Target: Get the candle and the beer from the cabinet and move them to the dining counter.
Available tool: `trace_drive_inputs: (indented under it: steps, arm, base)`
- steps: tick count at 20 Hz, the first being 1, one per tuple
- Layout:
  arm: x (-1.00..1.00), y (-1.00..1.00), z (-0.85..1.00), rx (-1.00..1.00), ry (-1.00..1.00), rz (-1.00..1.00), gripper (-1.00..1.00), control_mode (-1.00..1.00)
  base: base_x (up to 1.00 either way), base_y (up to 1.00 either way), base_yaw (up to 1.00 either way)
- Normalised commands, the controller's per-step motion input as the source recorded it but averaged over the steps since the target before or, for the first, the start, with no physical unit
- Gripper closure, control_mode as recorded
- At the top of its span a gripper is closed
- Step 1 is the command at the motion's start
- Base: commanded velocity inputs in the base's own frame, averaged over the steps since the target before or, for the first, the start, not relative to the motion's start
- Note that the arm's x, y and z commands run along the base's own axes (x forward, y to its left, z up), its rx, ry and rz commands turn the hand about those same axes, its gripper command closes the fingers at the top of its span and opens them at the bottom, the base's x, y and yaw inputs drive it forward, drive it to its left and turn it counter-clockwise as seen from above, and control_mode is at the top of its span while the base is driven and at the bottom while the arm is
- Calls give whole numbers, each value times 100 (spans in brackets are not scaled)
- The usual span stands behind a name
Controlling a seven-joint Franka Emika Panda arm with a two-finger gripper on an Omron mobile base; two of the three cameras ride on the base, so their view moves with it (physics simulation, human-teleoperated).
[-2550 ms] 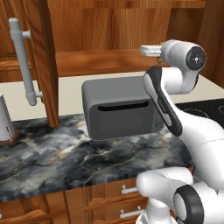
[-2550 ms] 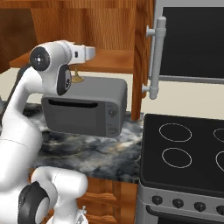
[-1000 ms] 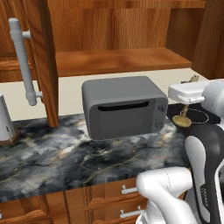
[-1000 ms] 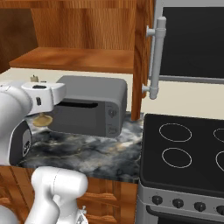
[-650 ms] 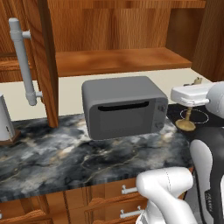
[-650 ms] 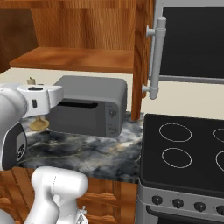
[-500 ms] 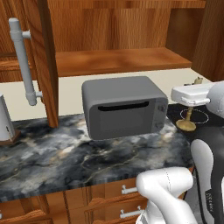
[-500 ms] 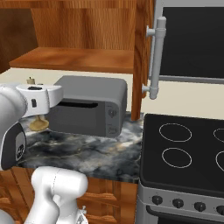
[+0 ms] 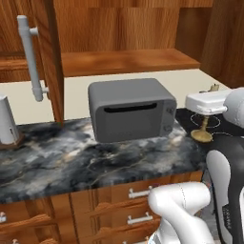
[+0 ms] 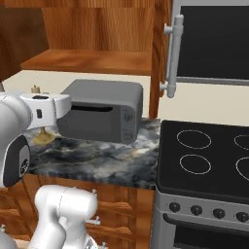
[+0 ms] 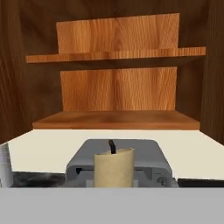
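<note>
My gripper (image 9: 208,106) is shut on the candle (image 9: 204,129), a cream taper in a brass-gold candlestick with a round flared base. It hangs upright in front of the marbled counter, nearer to me than the grey oven. From the other side the candle (image 10: 43,137) shows its base under the white hand. In the hand view the candle (image 11: 114,168) stands close up with its dark wick, in front of the open cabinet (image 11: 117,119), whose two wooden shelves are bare. The cabinet (image 9: 125,60) is open, its door swung out to the left. The beer and the dining counter are out of view.
A grey toaster oven (image 9: 131,109) sits on the marbled counter (image 9: 71,162) under the cabinet. The open cabinet door (image 9: 47,57) carries a long grey handle (image 9: 29,57). A black stove (image 10: 209,155) lies to the right, and wooden drawers (image 9: 119,200) are below.
The arm has drawn back from the cabinet shelf and come down to the right with the candle in its grip. Over the last half second it has barely moved.
</note>
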Motion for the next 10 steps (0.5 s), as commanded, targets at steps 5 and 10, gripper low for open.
trace_drive_inputs:
  steps: [5,10]
  arm:
    - [0,0,0,0,0,0,100,100]
    - [0,0,0,0,0,0,100,100]
  base:
    - [-97,2,12]
    - [-36,0,75]
